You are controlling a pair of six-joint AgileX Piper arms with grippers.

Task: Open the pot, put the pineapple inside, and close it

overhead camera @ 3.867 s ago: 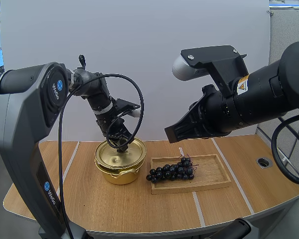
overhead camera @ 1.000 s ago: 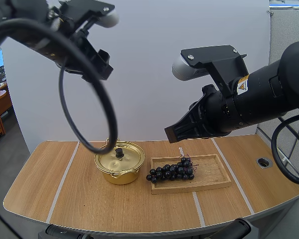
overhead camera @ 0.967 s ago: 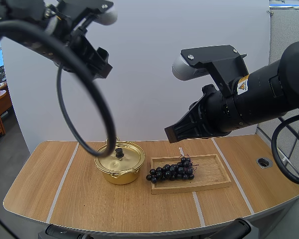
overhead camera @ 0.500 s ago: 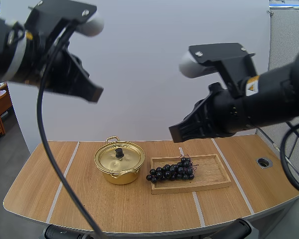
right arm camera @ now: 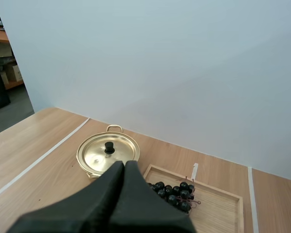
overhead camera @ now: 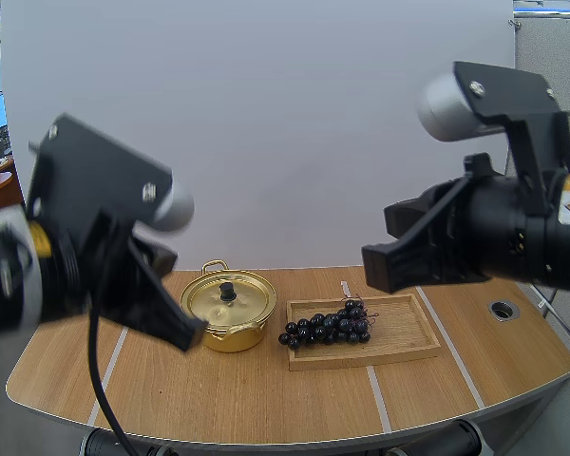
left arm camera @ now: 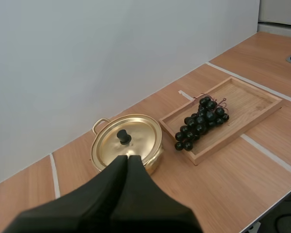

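Left fingers, right fingers closed, lidded pot on wooden table

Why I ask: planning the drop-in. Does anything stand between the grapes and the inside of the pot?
Yes: the lid sits on the pot, closing it. The grapes lie in the wooden tray beside it, with only bare table between.

Wooden table: lidded pot beside tray.
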